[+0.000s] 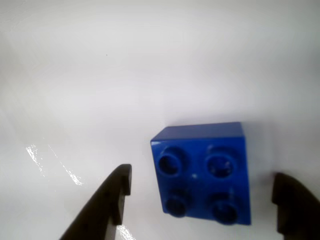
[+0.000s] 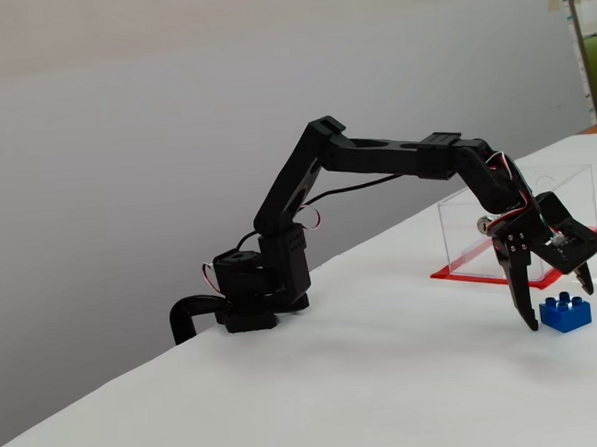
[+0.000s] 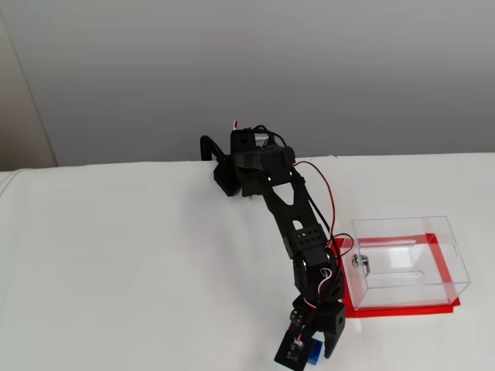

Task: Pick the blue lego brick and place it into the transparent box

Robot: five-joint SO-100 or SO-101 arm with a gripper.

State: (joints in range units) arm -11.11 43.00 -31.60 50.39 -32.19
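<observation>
The blue lego brick (image 1: 202,172) rests studs-up on the white table, low in the wrist view. My gripper (image 1: 202,178) is open, one black finger on each side of the brick with a gap between each finger and it. In a fixed view from the side, the gripper (image 2: 559,307) points down over the brick (image 2: 567,314). From above, the gripper (image 3: 306,352) covers most of the brick (image 3: 315,359). The transparent box (image 2: 498,213) on its red base (image 2: 461,272) stands just behind; in the other fixed view the box (image 3: 398,297) is to my left.
The arm's base (image 3: 247,158) sits at the table's back edge against a grey wall. A silver lock (image 3: 358,260) is on the box wall facing the arm. White tabletop (image 3: 116,270) spreads to the right of the arm.
</observation>
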